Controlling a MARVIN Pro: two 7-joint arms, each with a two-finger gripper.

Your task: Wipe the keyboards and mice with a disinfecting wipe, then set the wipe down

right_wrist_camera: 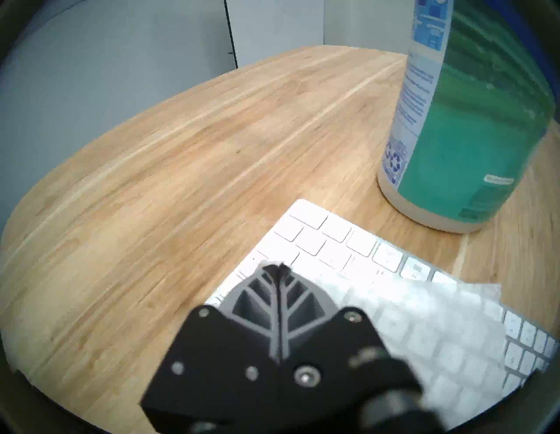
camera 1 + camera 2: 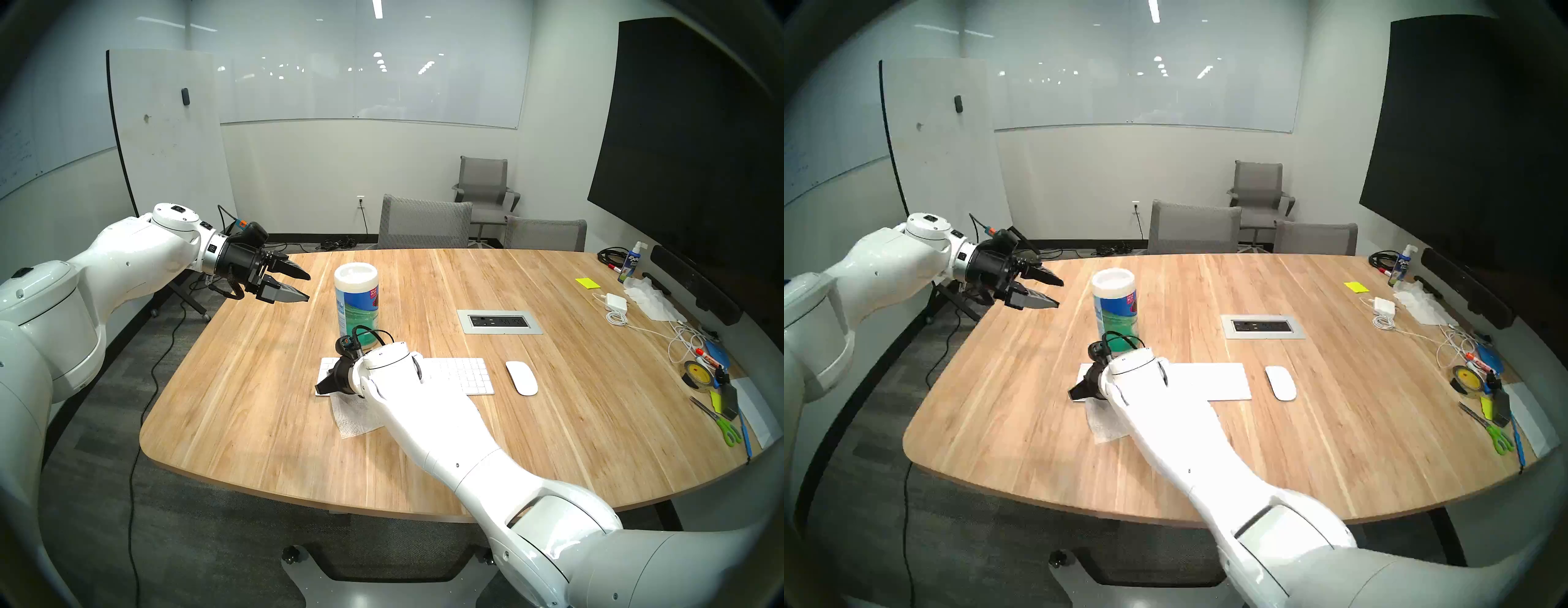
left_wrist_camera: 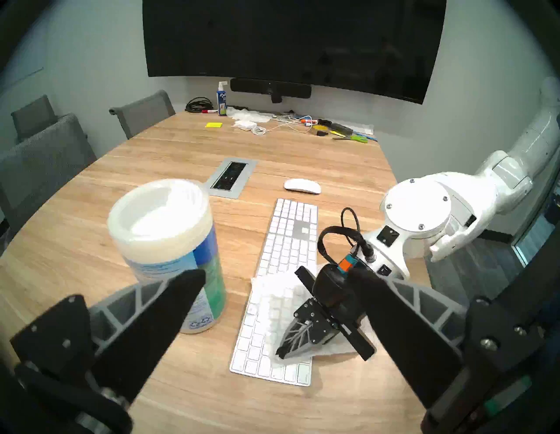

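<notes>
The white keyboard [image 2: 462,375] lies flat near the table's middle, and the white mouse [image 2: 522,378] sits just to its right. A white wipe [image 2: 354,418] is draped over the keyboard's left end and spills onto the wood in front. My right gripper [image 2: 320,387] is shut, low over that left end, with the wipe [image 3: 272,291] gathered against its fingers and trailing under it [image 1: 424,327]. Its closed tips [image 1: 279,266] touch the keys [image 1: 333,239]. My left gripper [image 2: 303,286] hangs open and empty above the table's far left.
A wipes canister [image 2: 356,305] stands upright just behind the keyboard's left end. A grey outlet panel [image 2: 499,321] is set into the table. Cables, a charger, tape, scissors and a spray bottle [image 2: 632,263] crowd the right edge. Grey chairs [image 2: 424,223] stand behind.
</notes>
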